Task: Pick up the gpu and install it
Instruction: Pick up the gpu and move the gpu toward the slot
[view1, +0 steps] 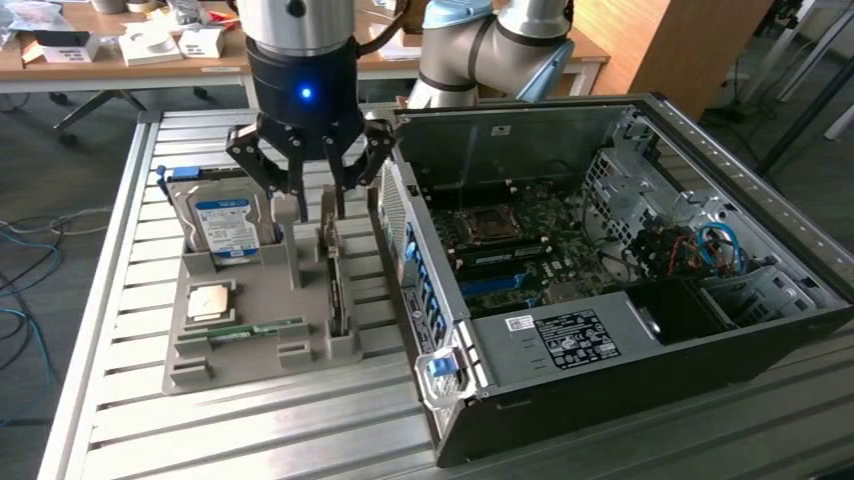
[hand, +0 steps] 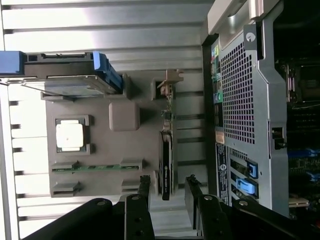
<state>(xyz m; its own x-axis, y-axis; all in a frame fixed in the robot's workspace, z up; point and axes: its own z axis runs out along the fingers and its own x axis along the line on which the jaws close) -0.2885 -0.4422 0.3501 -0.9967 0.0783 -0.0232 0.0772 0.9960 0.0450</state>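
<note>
Gpu (hand: 166, 165) stands on edge in tray (hand: 107, 150), lengthwise alongside computer case (hand: 245, 100).

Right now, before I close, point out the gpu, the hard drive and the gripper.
gpu (hand: 165, 160): wrist view, middle of the dark card's upturned edge.
hard drive (view1: 224, 225): exterior view, on its blue-white label.
gripper (view1: 308, 207): exterior view, midway between its open fingertips.

Robotics lab: slatted workbench (view1: 267, 430), cluttered desks (view1: 147, 72) behind.
</note>
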